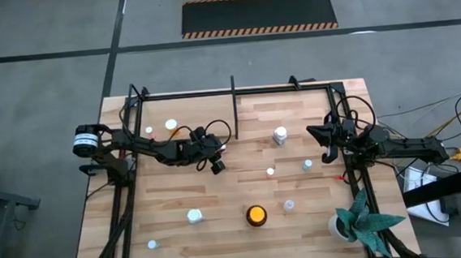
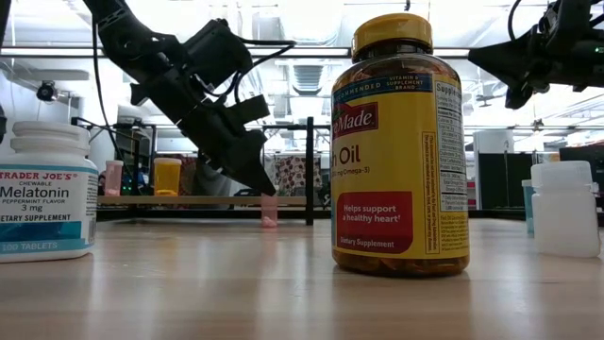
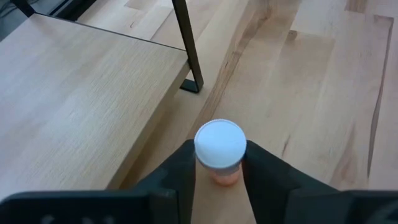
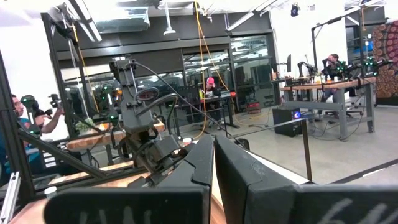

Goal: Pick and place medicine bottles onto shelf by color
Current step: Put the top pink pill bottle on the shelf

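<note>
My left gripper (image 1: 217,164) reaches from the left toward the table's middle, just in front of the shelf (image 1: 234,92). It is shut on a small bottle (image 3: 219,149) with a white cap and a pinkish body, which also shows in the low view (image 2: 270,210). My right gripper (image 1: 325,145) is shut and empty, held above the table's right side (image 2: 528,66). Other small bottles (image 1: 271,172) (image 1: 194,217) and the amber jar with the yellow-orange lid (image 1: 256,215) stand on the table. Two bottles (image 2: 167,175) stand on the shelf's wooden board (image 3: 74,93). My left gripper pinches the small bottle between its two fingers, at the body just under the white cap (image 3: 224,177). The fingers (image 3: 180,171) slant down at it from above and from the table's left. The bottle stands upright, its base on the table (image 2: 270,225).
A larger white bottle (image 1: 280,134) stands mid-table behind the right gripper's side. A potted green plant (image 1: 355,222) is at the near right corner. The shelf's black divider post (image 3: 189,50) stands just beyond the held bottle. People and benches show in the room behind.
</note>
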Controlling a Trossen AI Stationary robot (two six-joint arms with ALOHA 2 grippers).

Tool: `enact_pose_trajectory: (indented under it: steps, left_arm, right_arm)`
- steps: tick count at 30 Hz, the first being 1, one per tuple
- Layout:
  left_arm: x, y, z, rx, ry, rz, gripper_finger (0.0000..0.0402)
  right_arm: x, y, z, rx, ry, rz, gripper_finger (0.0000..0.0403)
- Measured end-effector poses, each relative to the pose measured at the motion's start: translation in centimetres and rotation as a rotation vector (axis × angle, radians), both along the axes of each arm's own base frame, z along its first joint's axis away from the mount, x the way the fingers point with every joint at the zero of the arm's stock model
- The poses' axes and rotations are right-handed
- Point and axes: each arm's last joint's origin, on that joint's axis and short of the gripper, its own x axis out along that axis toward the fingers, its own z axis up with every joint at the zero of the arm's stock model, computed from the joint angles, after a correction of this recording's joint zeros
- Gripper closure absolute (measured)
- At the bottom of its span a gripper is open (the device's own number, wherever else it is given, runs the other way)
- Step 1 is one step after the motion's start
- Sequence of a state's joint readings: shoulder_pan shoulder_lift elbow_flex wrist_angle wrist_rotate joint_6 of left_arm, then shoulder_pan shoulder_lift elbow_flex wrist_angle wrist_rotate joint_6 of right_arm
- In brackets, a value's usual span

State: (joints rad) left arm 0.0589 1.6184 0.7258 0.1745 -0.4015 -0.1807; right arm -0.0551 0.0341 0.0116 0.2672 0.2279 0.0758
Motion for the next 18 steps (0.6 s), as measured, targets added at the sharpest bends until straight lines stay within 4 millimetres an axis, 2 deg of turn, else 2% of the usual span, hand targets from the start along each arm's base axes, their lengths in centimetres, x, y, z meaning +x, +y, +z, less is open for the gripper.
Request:
enact_pose_trajectory:
  steps: [7, 12, 18]
  left_arm:
    - [0.2, -0.4, 0.4, -0.023, -0.021, -0.006, 0.0309]
    - [0.5, -1.0, 3.4, -0.021, -0.126, -0.032, 0.031]
    - [-1.6, -0.3, 7.2, 0.009, -0.204, 0.018, 0.031]
  right_arm:
    - [0.0, 0.0, 0.0, 0.0, 0.0, 0.001, 0.0394]
    - [0.0, 0.0, 0.0, 0.0, 0.0, 0.0, 0.0394]
    - [0.0, 0.0, 0.0, 0.001, 0.001, 0.0, 0.0394]
